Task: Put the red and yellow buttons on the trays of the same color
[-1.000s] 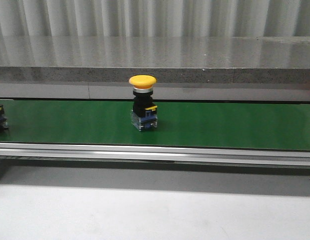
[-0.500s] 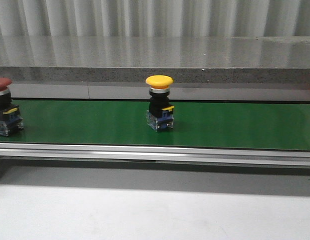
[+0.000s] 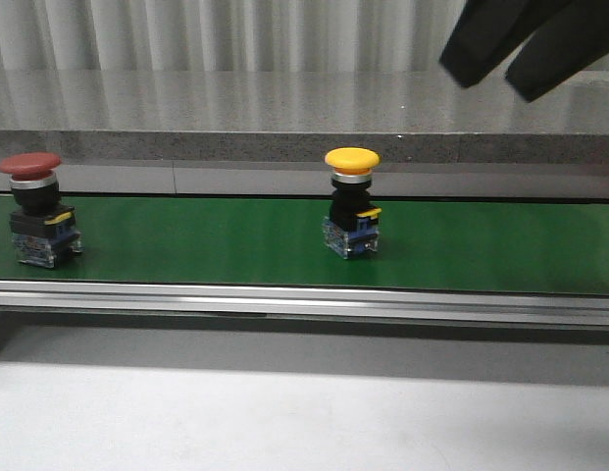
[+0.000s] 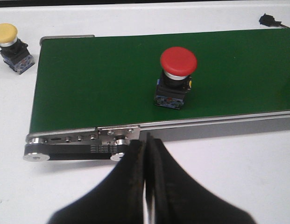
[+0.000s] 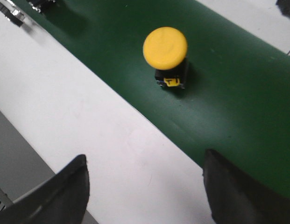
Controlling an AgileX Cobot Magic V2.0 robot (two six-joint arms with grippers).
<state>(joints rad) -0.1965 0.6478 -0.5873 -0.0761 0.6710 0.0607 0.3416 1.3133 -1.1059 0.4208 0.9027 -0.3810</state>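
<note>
On the green conveyor belt (image 3: 186,245) we saw 2 buttons standing upright and well apart: the yellow button (image 3: 352,202) and the red button (image 3: 34,208). Our right gripper (image 5: 145,186) was wide open and empty up and to the right of the yellow one; the left gripper (image 4: 145,154) was closed and empty. If the belt was running, we judged a late grasp could miss or tip the button.

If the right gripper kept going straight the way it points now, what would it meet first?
Probably the bare white table just short of the green belt. The right gripper, jaws open, is not yet lined up on the yellow button; depth is unclear.
</note>
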